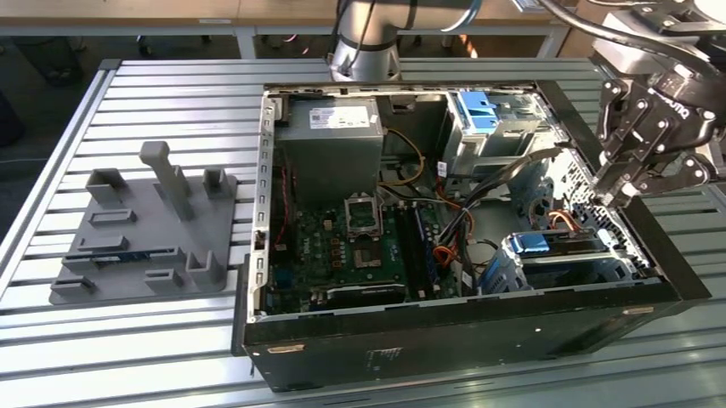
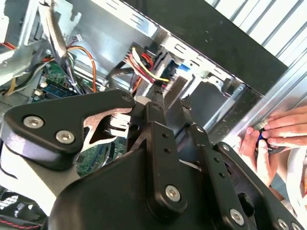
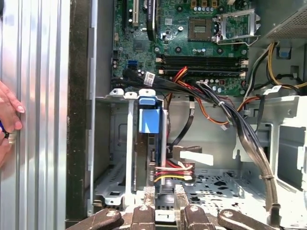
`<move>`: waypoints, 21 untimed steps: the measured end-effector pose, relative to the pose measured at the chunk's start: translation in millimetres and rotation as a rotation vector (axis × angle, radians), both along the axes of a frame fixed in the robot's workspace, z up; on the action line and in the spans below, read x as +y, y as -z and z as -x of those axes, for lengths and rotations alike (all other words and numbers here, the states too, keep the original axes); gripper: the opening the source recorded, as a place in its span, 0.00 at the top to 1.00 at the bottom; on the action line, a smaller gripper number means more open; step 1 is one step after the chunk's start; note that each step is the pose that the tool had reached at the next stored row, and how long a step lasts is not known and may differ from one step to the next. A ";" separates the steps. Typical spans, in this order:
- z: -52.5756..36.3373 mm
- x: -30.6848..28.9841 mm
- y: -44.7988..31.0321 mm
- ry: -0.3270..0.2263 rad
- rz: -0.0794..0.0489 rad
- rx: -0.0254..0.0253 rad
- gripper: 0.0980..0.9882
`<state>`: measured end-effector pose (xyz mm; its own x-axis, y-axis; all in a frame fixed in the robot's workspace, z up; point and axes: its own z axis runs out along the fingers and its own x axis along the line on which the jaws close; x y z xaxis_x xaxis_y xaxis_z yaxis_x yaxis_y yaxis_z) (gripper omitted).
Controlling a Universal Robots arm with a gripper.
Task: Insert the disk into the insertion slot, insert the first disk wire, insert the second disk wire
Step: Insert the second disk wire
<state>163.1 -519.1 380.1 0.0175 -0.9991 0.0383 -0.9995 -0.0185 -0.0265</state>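
The disk [image 1: 542, 245] stands on edge inside the insertion slot [image 1: 618, 259], its light-blue frame end [image 3: 149, 120] facing up between the cage's silver walls [image 3: 120, 143]. A red, yellow and black wire bundle [image 3: 175, 170] ends at a plug against the disk's side. A black flat wire [image 3: 184, 129] runs down to a plug beside it. My gripper [image 1: 613, 200] hangs just above the slot at the case's edge on the exterior view's right. In both wire views its thin fingertips [image 3: 164, 194] [image 2: 171, 98] stand slightly apart over the wire plugs, with nothing between them.
The open computer case holds a motherboard [image 1: 363, 238], a grey power supply [image 1: 329, 136] and a taller cage with blue-fronted drives [image 1: 494, 110]. A grey fixture plate [image 1: 148, 238] lies on the slatted table. A person's hand [image 2: 268, 134] [image 3: 7, 120] rests just outside the case wall.
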 end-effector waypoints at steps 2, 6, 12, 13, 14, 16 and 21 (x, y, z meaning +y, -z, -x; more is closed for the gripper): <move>0.0 9.4 0.7 0.000 0.000 0.0000 0.78; 0.0 27.4 2.4 0.000 0.000 0.0000 0.78; 0.6 47.0 6.5 0.000 0.020 0.0155 0.78; 0.9 49.7 6.7 0.000 0.030 0.0207 0.78; 1.2 51.8 6.6 0.000 0.044 0.0262 0.78; 1.6 54.2 6.7 0.000 0.080 0.0383 0.78; 7.1 59.5 7.3 0.002 0.168 0.0420 0.78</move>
<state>156.0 -459.6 372.9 0.0207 -0.9787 0.2041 -0.9997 -0.0172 0.0186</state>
